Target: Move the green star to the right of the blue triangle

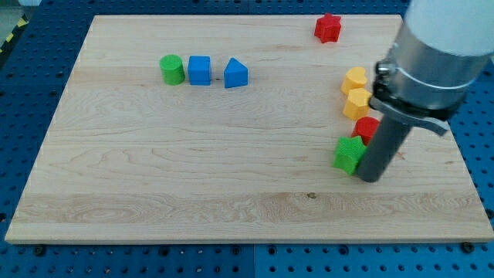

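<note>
The green star (pixel 349 154) lies on the wooden board (pixel 193 177) at the view's right, below the middle. My tip (pixel 370 177) is against the star's right side, just below and right of it. The blue triangle (pixel 235 73) sits at the view's upper middle, far to the upper left of the star. The rod and arm hide part of the red round block (pixel 365 127) just above the star.
A green cylinder (pixel 171 69) and a blue cube (pixel 199 69) stand in a row left of the blue triangle. A yellow heart (pixel 354 79) and a yellow hexagon (pixel 356 103) stack above the red round block. A red star (pixel 327 27) is at the top.
</note>
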